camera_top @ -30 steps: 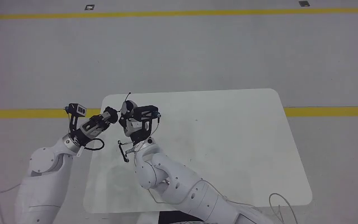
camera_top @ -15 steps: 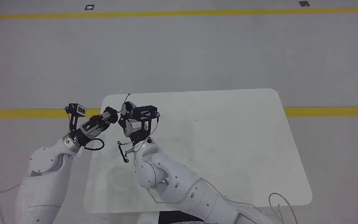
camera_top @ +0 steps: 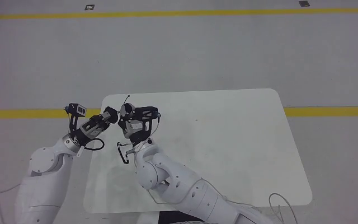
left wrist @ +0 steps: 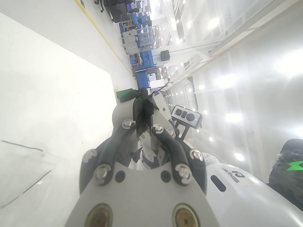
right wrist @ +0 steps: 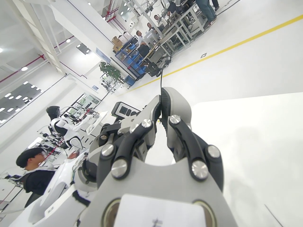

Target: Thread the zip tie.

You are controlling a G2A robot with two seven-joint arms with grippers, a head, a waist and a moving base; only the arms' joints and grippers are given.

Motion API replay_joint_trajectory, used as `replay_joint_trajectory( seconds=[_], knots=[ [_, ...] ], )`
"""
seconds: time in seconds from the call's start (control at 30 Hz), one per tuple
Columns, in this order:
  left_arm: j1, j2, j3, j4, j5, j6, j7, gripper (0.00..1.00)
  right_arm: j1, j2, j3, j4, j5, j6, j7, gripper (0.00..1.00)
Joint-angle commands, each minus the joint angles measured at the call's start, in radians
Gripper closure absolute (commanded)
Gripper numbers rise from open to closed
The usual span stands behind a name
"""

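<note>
Zip tie [right wrist: 161, 81], thin and black, is pinched in the right claw [right wrist: 161, 101]; the fingers are drawn narrow onto the strip, which runs up between the pads and pokes out straight past the fingertips; in the top view its free end shows as a fine dark sliver slanting away from the claw toward the far edge of the counter [camera_top: 235, 145]; the zip tie is held in the air over the counter's far left corner, not lying on it.

Left claw [left wrist: 142, 95] meets the right claw tip to tip above that same corner; whether the two touch or stand just apart I cannot tell; its black pads are closed against each other, narrow; whether they pinch any part of the zip tie is hidden by the pads themselves; in the left wrist view the strip's end rises just beyond those pads, beside a white finger [left wrist: 161, 105] of the right claw.

Nearer the robot, just beside the right forearm, a small black hook [camera_top: 122, 153] shows over the counter; whether it belongs to the zip tie I cannot tell.

Counter is white with rounded corners; a tiny dark speck [camera_top: 197, 118] sits on it, well apart from the claws; the floor [camera_top: 224, 56] around it is pale grey, with one yellow line [camera_top: 224, 12] far beyond the counter and another [camera_top: 319, 111] running out from behind it.
</note>
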Motion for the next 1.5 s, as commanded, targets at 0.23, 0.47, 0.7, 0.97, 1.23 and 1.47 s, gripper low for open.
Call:
replay_joint_trajectory(
  seconds=[0.23,0.47,0.7,0.97,1.23,1.47],
  knots=[
    [0.000,0.000,0.000,0.000,0.000,0.000,0.000,1.00,0.003,-0.001,-0.006,0.008,0.002,0.004,0.017,1.00],
    [0.000,0.000,0.000,0.000,0.000,0.000,0.000,1.00,0.001,0.000,-0.006,0.004,-0.006,0.010,0.013,1.00],
    [0.000,0.000,0.000,0.000,0.000,0.000,0.000,1.00,-0.005,0.004,-0.012,0.007,-0.010,0.012,0.017,1.00],
    [0.000,0.000,0.000,0.000,0.000,0.000,0.000,1.00,-0.002,0.006,-0.026,0.005,-0.003,0.014,0.009,1.00],
    [0.000,0.000,0.000,0.000,0.000,0.000,0.000,1.00,-0.006,0.009,-0.030,0.001,-0.014,0.022,0.014,1.00],
    [0.000,0.000,0.000,0.000,0.000,0.000,0.000,1.00,0.000,0.007,-0.039,0.008,-0.005,0.026,0.018,1.00]
  ],
)
